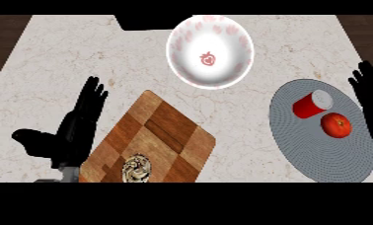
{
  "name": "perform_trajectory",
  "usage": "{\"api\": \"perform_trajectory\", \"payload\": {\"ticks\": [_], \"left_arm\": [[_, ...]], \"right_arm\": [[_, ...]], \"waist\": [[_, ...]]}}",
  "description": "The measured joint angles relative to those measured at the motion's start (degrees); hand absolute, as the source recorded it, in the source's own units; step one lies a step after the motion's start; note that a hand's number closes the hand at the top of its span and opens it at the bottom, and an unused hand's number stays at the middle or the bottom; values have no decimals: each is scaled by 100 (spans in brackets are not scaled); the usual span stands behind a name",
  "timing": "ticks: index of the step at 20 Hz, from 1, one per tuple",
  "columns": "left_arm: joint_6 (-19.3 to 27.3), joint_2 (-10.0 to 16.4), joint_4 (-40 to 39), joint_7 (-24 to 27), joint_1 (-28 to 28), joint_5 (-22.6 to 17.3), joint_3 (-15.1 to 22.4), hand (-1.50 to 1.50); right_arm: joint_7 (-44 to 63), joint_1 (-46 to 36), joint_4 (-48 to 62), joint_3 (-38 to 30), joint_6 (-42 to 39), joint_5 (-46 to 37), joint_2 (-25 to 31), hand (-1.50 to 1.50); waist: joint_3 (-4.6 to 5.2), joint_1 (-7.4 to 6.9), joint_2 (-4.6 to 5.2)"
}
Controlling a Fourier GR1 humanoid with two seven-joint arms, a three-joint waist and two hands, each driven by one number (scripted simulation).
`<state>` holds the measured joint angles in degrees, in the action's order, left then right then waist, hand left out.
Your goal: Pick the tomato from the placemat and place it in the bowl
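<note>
Fingers (93, 94) of the left hand (73, 131) and right hand (364, 93) stand straight, holding nothing, the right near the tomato (336, 125).

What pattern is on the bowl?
The bowl is white with pink strawberry prints, a red one at centre. Head view.

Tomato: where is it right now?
Head view, right side: the tomato sits on the grey placemat, just below the red cup, near the right hand at the view's right edge.
</note>
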<state>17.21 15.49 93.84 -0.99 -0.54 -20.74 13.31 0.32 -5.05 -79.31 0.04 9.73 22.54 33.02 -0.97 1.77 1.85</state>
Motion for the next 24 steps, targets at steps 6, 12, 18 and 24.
{"api": "perform_trajectory", "payload": {"ticks": [6, 12, 18, 24], "left_arm": [[17, 232, -226, -9, 493, 508, 49, 0], [95, 223, -364, -70, 652, 778, 198, 0], [47, 155, -425, -83, 722, 942, 249, 0], [-51, 62, -518, -181, 914, 1041, 183, 0]], "right_arm": [[-614, 379, -69, 615, -1180, -328, 226, 150], [-2105, 864, -6, 295, -95, -1070, -123, -150], [-3761, 1550, -132, -340, -319, -702, -445, -150], [-2967, 2067, -1150, -785, 103, -943, 5, -150]], "waist": [[91, -90, -153], [87, 42, -195], [90, -46, -198], [102, -87, -196]]}}
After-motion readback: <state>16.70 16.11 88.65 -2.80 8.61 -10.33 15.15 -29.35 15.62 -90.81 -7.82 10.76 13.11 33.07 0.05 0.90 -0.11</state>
